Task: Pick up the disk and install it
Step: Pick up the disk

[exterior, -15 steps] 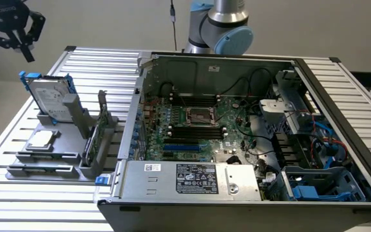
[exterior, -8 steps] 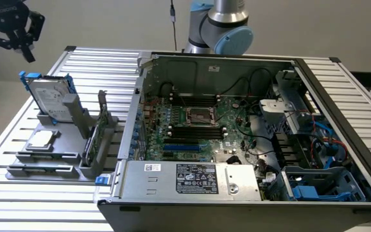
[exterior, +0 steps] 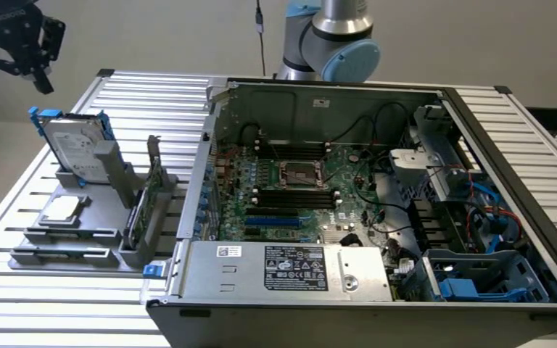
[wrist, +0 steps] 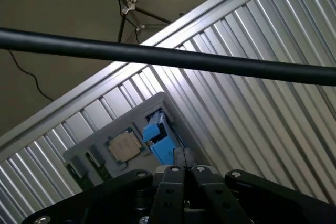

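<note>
Exterior view: black tool up at 11 o'clock of blue-framed silver-grey metal disk. Wrist view: tips pressed together, holding nothing.

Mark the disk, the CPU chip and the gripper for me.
disk [exterior: 69, 145]: exterior view, its metal face.
CPU chip [exterior: 61, 209]: exterior view, middle of its lid.
gripper [wrist: 184, 157]: wrist view, between its shut fingertips.

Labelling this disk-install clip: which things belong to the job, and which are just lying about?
Job: flat silver-grey metal disk in blue plastic carrier; black gripper, shut, empty, clear of it; open grey metal computer case.
Lying about: small square silver CPU chip; thin green circuit card.
</note>
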Robot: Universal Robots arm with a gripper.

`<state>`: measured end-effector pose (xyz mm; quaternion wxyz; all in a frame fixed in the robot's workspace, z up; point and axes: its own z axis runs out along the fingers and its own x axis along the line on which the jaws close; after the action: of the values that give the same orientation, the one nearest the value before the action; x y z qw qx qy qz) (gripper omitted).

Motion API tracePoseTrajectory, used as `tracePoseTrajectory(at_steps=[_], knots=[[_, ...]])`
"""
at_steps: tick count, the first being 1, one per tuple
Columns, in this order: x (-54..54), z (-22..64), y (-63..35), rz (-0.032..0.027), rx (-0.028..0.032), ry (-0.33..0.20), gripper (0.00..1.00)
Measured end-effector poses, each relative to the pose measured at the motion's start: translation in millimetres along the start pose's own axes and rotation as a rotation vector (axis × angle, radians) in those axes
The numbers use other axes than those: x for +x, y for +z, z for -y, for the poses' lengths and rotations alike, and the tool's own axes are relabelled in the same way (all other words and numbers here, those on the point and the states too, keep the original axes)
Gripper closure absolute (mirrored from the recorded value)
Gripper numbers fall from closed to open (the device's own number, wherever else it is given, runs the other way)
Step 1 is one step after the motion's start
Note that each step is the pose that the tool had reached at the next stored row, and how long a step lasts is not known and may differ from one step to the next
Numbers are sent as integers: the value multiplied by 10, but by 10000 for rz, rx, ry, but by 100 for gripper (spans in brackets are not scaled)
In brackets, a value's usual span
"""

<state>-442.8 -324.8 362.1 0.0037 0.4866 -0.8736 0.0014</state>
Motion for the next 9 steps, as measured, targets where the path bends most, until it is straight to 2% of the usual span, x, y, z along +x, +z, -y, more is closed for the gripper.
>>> tracePoseTrajectory(at_steps=[9], knots=[[0, 0, 9, -2, 13, -1639, 89]])
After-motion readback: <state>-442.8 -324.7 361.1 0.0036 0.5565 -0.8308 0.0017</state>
